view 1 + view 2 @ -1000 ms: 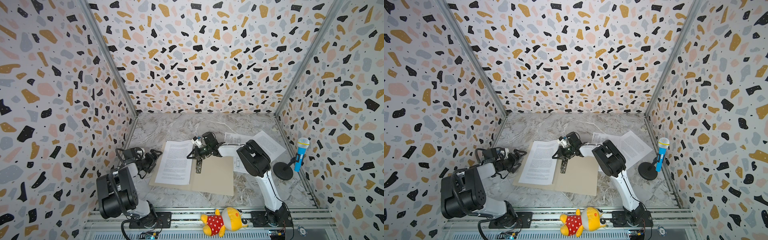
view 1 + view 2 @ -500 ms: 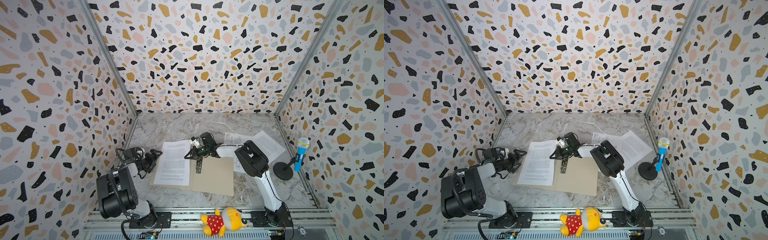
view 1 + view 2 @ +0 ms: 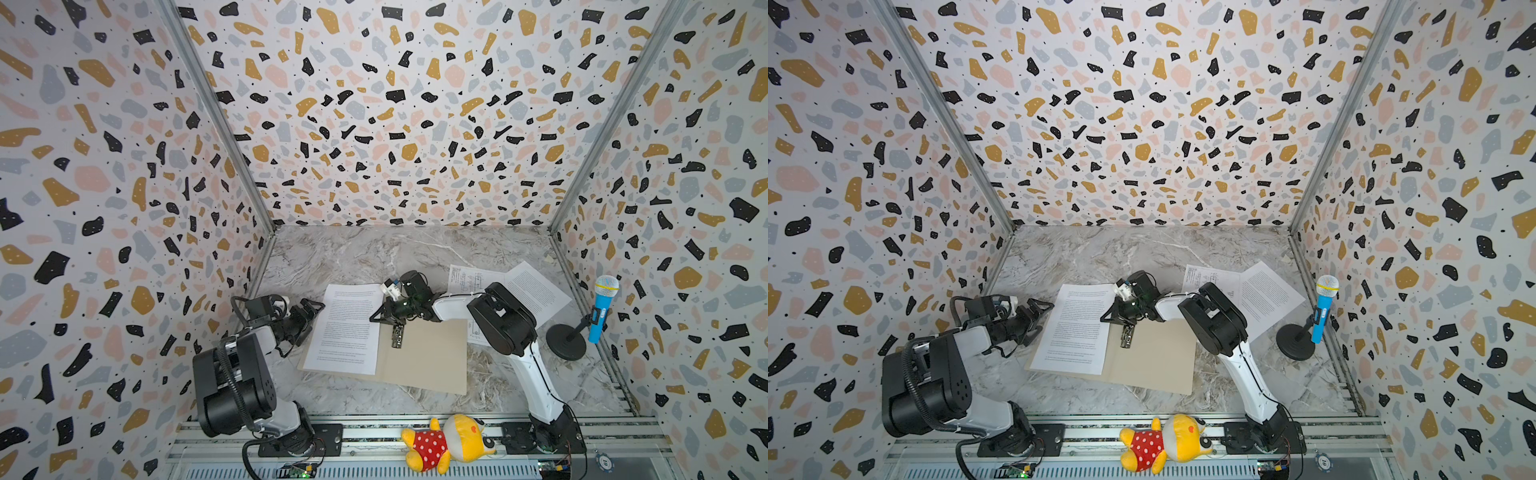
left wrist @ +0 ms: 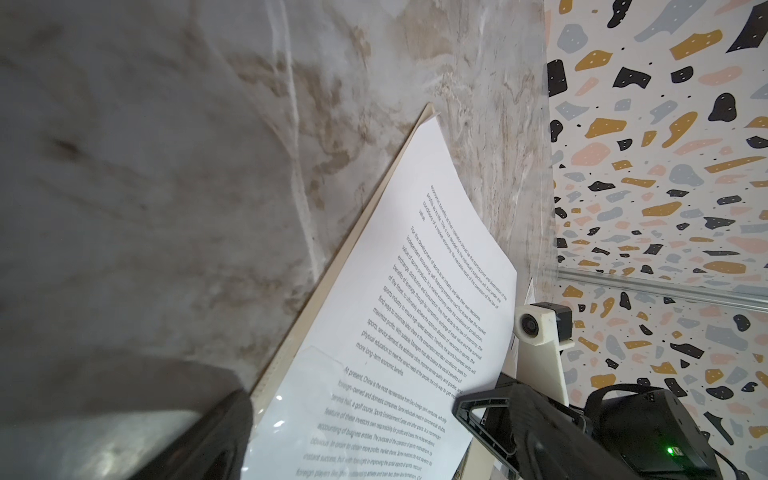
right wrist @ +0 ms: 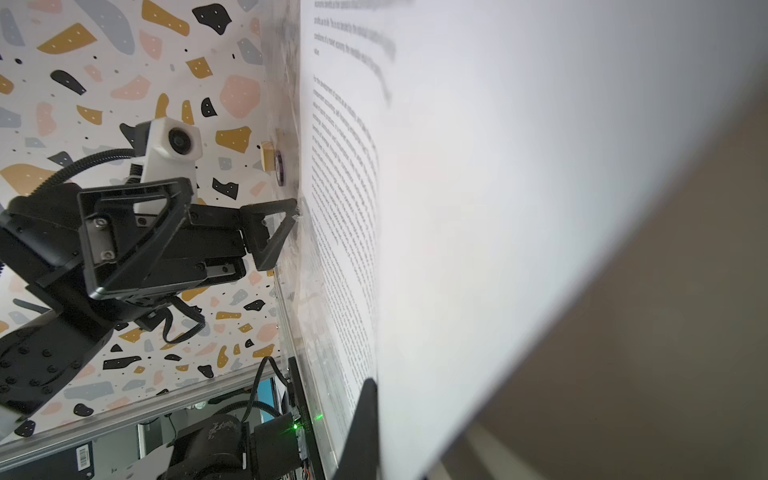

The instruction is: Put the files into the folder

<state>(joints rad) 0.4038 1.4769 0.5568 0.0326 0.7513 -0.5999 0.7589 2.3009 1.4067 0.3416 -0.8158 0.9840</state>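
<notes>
Over folder, right end effector extended, pinching text sheet edge; left end effector spread nearby.

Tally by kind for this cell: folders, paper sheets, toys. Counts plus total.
Folder: 1
Paper sheets: 3 (text sheet lying on the folder, drawing sheet, far text sheet)
Toys: 2 (toy microphone, plush toy)
Total: 6
</notes>
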